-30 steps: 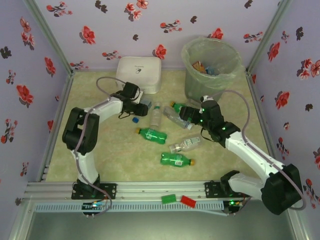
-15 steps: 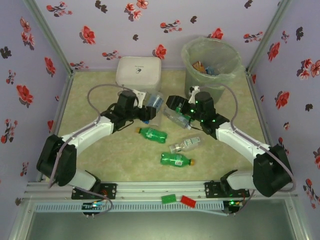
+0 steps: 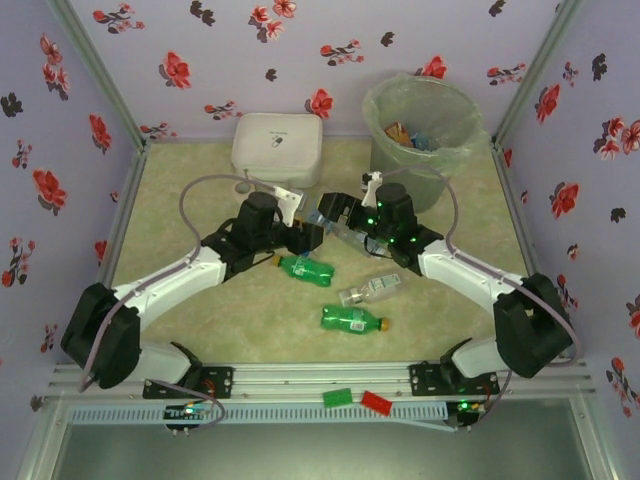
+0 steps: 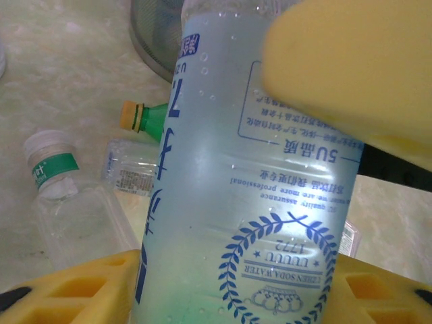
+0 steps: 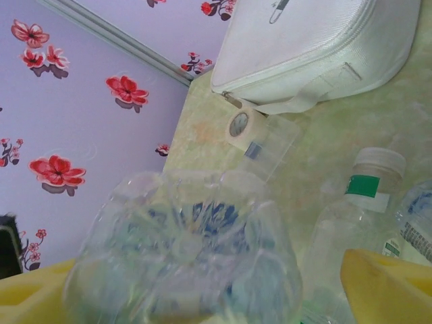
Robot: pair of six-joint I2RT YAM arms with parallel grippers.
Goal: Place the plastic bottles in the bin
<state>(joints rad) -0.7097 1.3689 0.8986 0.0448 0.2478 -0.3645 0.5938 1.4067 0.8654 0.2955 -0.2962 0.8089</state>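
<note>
Between the yellow jaws, the clear bottle (image 4: pixel 250 202) bears blue lettering and a laurel emblem; beyond them, a green bottle (image 4: pixel 160 119), orange cap (image 4: pixel 130 115); walls (image 5: pixel 88 101) lilac, red-flowered.

Clear bottle (image 4: pixel 250 202) now inside right claw (image 5: pixel 202 290)

The blue-labelled clear bottle (image 4: pixel 256 202) runs off top and bottom edges; a blurred yellow pad (image 4: pixel 351 67) hides its label's corner.

One bottle (image 4: pixel 256 202) sits between the left fingers (image 4: pixel 337 81), and its base reaches between the right fingers (image 5: pixel 388 287) just to their right. Three more bottles (image 3: pixel 305 269) lie on the worktop (image 3: pixel 200 200) in front of both. Behind the fingers, a box (image 3: pixel 277 148) sits to the left with a tape roll (image 5: pixel 238 125) beside it, and the bin (image 3: pixel 385 170) stands to the right.
</note>
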